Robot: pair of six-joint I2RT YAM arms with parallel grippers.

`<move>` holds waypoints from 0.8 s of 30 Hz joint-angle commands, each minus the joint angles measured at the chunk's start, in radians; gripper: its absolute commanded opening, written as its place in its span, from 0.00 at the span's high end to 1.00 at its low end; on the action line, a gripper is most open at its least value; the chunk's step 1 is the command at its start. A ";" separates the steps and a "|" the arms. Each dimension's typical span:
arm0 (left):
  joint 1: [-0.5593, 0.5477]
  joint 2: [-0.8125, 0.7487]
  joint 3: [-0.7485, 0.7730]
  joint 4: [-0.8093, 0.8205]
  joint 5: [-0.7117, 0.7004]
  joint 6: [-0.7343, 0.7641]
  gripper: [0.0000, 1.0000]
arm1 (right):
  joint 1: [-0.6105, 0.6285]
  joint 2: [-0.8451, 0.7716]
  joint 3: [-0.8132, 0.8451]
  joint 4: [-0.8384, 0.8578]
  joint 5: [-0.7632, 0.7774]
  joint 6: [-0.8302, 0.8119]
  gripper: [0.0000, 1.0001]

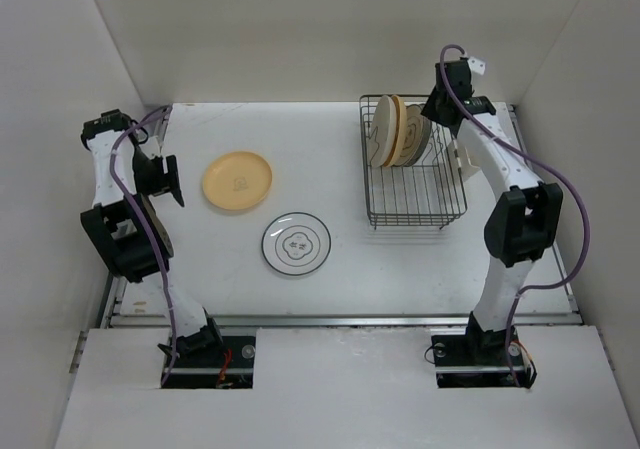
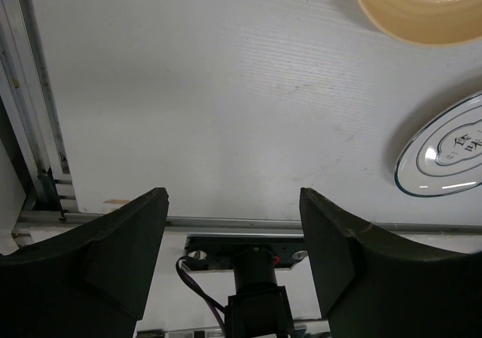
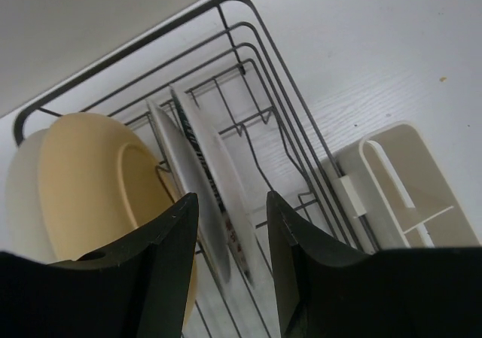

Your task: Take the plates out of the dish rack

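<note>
At the far right, right gripper (image 3: 231, 200): at the far end of the rack, one finger on each side of the upright white plates. Whether the fingers are pressing on them or standing just clear cannot be told.
Between its fingers, white plates (image 3: 218, 172): two, on edge and close together. One shows a dark rim ring.
Beside them, yellow plate (image 3: 90, 187): on edge, just left of the white pair, leaning slightly.
Outermost, cream plate (image 3: 22, 195): on edge against the yellow one, at the rack's left end.
Container, dish rack (image 1: 418, 194): dark wire basket on the far-right part of the table. All four upright plates are crowded in its far-left portion, and the near portion holds no plates.
Attachment, cup holder (image 3: 392, 180): cream, clipped to the rack's right side.
Left gripper (image 2: 232, 195): released, jaws wide apart with nothing between them, above bare table near the left edge.
Unloaded yellow plate (image 1: 237, 180): lying flat, left of centre.
Unloaded ringed plate (image 1: 296, 244): white with a dark ring and centre motif, lying flat, near and right of the unloaded yellow one, apart from it.
Support, table (image 1: 320, 139): white.
</note>
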 commanded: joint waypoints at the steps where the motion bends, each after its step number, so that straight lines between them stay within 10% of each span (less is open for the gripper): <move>1: 0.004 0.020 0.036 -0.045 -0.024 -0.014 0.32 | -0.021 -0.005 -0.029 0.037 0.014 0.015 0.53; 16: 0.004 0.043 0.027 -0.045 -0.052 -0.025 0.32 | -0.031 0.057 -0.098 0.078 -0.055 -0.019 0.54; 21: 0.004 0.043 0.027 -0.045 -0.052 -0.025 0.32 | -0.031 0.088 -0.088 0.078 -0.055 -0.040 1.00; 24: 0.004 0.023 0.038 -0.045 -0.043 -0.025 0.32 | -0.022 0.042 -0.088 0.090 0.006 -0.080 1.00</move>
